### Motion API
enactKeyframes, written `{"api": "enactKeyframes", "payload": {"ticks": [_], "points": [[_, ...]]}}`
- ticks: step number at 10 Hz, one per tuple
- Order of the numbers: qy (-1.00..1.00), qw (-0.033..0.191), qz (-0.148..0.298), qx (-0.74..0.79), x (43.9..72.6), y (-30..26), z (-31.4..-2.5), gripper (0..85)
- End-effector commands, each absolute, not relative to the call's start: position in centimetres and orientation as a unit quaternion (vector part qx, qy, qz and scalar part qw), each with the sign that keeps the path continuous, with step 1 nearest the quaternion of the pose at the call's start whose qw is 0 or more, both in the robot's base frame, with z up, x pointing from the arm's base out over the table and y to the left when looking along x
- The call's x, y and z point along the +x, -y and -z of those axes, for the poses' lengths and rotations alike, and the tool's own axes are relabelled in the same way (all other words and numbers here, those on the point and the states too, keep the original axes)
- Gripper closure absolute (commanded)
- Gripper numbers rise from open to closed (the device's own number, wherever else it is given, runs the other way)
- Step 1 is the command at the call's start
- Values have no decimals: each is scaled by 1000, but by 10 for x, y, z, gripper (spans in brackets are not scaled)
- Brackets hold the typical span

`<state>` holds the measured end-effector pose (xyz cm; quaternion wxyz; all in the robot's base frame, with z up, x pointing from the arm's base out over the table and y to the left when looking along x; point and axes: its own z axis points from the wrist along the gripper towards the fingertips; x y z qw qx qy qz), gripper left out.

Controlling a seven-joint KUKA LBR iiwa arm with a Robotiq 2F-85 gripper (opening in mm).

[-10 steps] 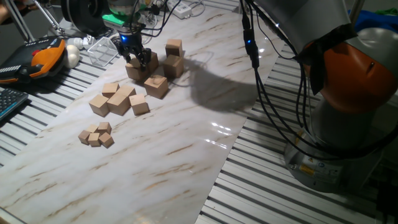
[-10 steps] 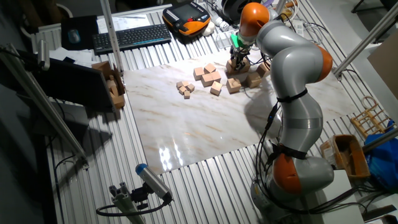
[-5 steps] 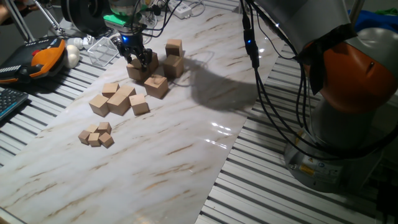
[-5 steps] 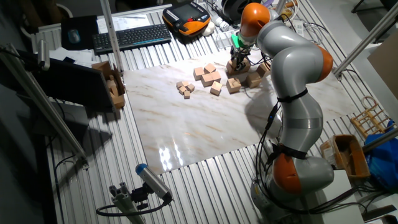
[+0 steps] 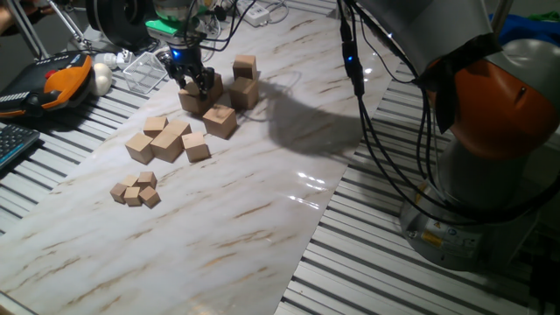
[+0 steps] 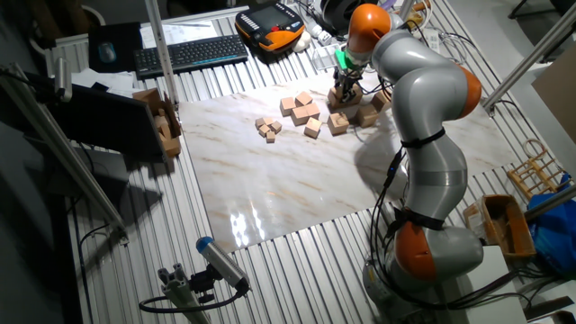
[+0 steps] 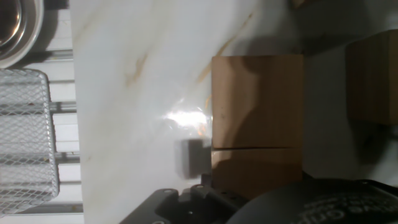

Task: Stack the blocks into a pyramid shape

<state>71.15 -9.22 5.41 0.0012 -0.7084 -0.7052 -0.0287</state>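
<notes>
The large tan blocks lie at the far end of the marble board [image 5: 262,219]: one [image 5: 245,66] at the back, one [image 5: 243,91] in front of it, one [image 5: 220,120] nearer, and one [image 5: 192,99] under my gripper [image 5: 194,85], flush against a neighbour. The gripper [image 6: 343,93] is low, with its jaws on either side of that block. In the hand view the block [image 7: 258,102] fills the middle, a finger [image 7: 193,155] stands just beside its left face, and a thin seam separates it from the neighbour. I cannot tell whether the jaws press on it.
Medium wooden cubes [image 5: 166,140] cluster nearer on the board and tiny cubes [image 5: 136,190] lie nearer still. A clear tray [image 5: 140,70], a white ball [image 5: 102,80] and an orange pendant [image 5: 66,77] sit beyond the board's left edge. A wire basket [image 7: 25,137] shows in the hand view.
</notes>
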Motion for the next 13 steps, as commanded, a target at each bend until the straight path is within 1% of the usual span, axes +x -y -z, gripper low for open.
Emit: {"api": "enactKeyframes", "payload": {"ticks": [1,7,10,13], "points": [[707,3,28,-707,711,92,-54,850],[719,5,27,-695,706,95,-54,850],[720,-4,24,-694,705,96,-51,850],[718,-6,25,-695,705,96,-51,850]]}}
